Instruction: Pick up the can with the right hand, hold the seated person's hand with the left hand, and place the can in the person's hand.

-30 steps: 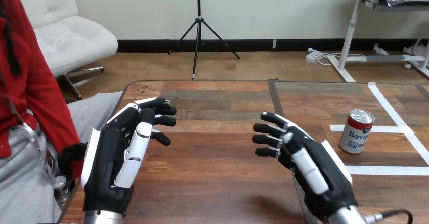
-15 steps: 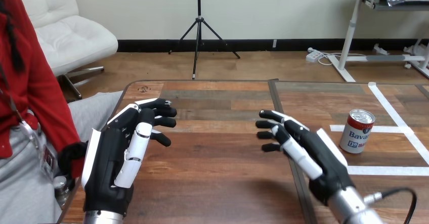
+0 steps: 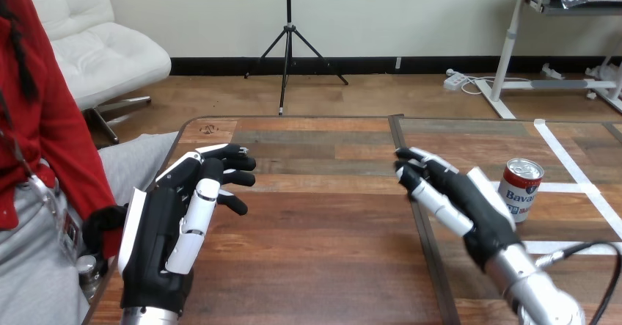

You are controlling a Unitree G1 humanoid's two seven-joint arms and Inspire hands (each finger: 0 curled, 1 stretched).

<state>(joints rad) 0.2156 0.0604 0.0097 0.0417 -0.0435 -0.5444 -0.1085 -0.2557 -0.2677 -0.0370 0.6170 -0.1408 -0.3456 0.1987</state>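
The short red-and-white metal can with a silver top (image 3: pixel 520 190) stands upright on the brown wooden plank table (image 3: pixel 323 266), among white tape lines (image 3: pixel 568 156). The robot's right hand (image 3: pixel 458 196) is just left of the can, fingers straight and holding nothing; whether it touches the can cannot be told. The left hand (image 3: pixel 172 226) hovers well left of the can, fingers loosely bent and empty. The step in hand looks like the reach for the can. Next, the right hand would need to turn its palm to the can's wall and curl fingers and thumb round it.
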